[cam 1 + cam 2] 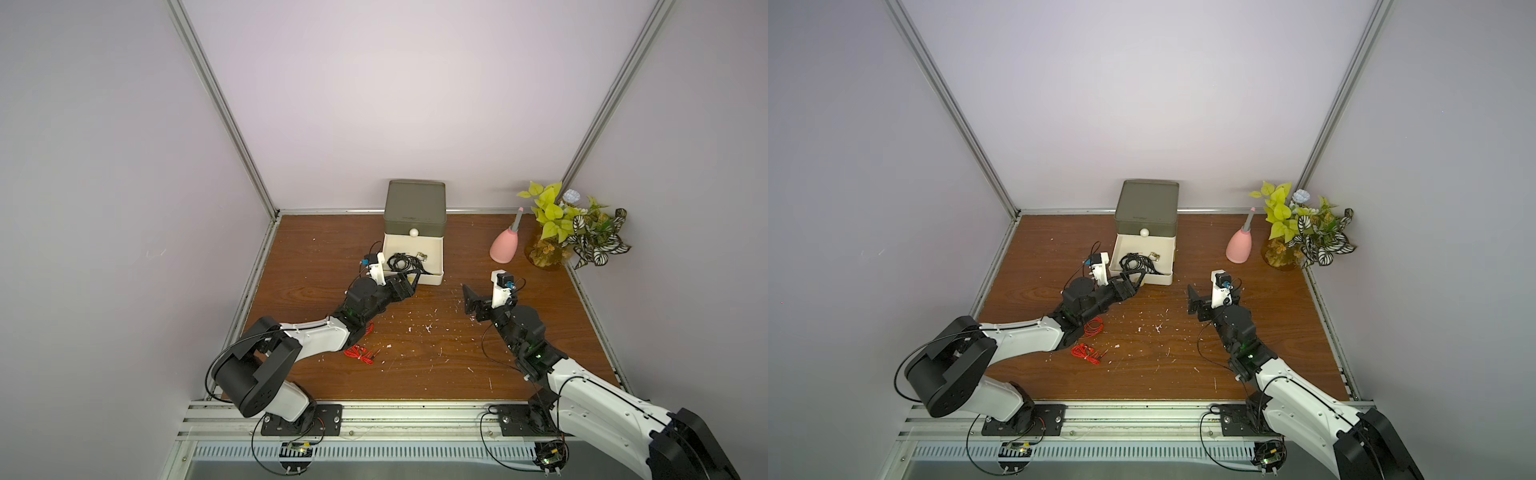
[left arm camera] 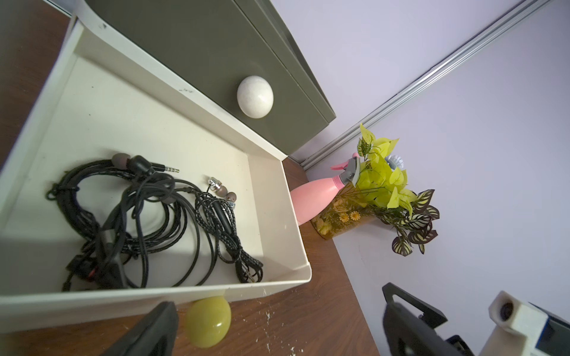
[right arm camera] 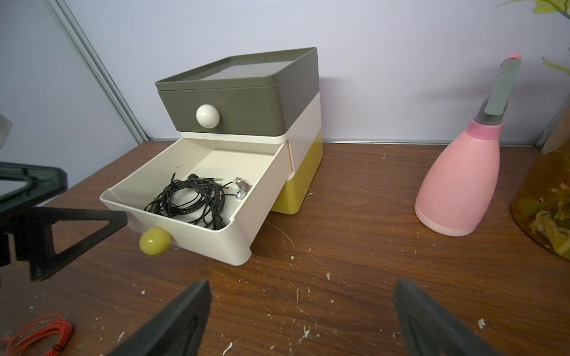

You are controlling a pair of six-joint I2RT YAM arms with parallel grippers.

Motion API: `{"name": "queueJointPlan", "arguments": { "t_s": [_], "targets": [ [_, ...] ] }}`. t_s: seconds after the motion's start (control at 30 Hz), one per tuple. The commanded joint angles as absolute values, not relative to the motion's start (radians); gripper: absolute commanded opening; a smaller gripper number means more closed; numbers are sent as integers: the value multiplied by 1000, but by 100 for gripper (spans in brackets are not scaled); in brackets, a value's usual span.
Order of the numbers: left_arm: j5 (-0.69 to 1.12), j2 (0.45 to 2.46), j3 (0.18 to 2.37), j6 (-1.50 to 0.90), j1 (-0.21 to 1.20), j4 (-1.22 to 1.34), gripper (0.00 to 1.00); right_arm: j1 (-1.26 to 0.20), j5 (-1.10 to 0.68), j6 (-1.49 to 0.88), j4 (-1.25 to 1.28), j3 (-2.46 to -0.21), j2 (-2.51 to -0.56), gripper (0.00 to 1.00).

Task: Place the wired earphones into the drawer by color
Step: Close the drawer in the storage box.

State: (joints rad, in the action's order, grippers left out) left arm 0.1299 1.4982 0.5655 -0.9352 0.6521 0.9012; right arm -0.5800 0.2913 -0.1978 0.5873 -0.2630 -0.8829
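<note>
step: black earphones [image 3: 188, 198] lying in cream drawer [image 3: 197, 229] just ahead of left gripper [image 1: 411, 277], jaws apart | right gripper [image 1: 468, 300] apart, empty | next: likely shut drawer, fetch red earphones [image 1: 358, 353] behind

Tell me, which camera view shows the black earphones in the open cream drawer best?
The left wrist view: it looks closely down on the black earphones, so cables, plugs and buds are clear. The right wrist view shows them smaller, from the side. In both top views they are only a small dark tangle.
</note>
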Motion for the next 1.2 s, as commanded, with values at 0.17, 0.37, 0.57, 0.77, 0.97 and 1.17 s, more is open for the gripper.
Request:
{"name": "queueJointPlan", "arguments": {
  "t_s": [0.17,0.37,0.57,0.77,0.97,1.17],
  "targets": [
    [146,1529,599,-929,647,940,100,-574,314,-193,640,-259,-862,99],
    [145,1550,621,-916,645,939,100,-575,317,-192,638,-258,-858,99],
    [146,1579,650,-906,644,945,100,-574,329,-191,642,-249,-838,99],
    [134,1600,684,-877,641,946,100,-574,334,-189,643,-248,-836,99],
    [134,1627,716,-853,637,940,100,-574,337,-188,638,-248,-829,99],
    [142,1654,754,-838,627,912,100,-574,339,-188,638,-246,-823,99]
  ]
}}
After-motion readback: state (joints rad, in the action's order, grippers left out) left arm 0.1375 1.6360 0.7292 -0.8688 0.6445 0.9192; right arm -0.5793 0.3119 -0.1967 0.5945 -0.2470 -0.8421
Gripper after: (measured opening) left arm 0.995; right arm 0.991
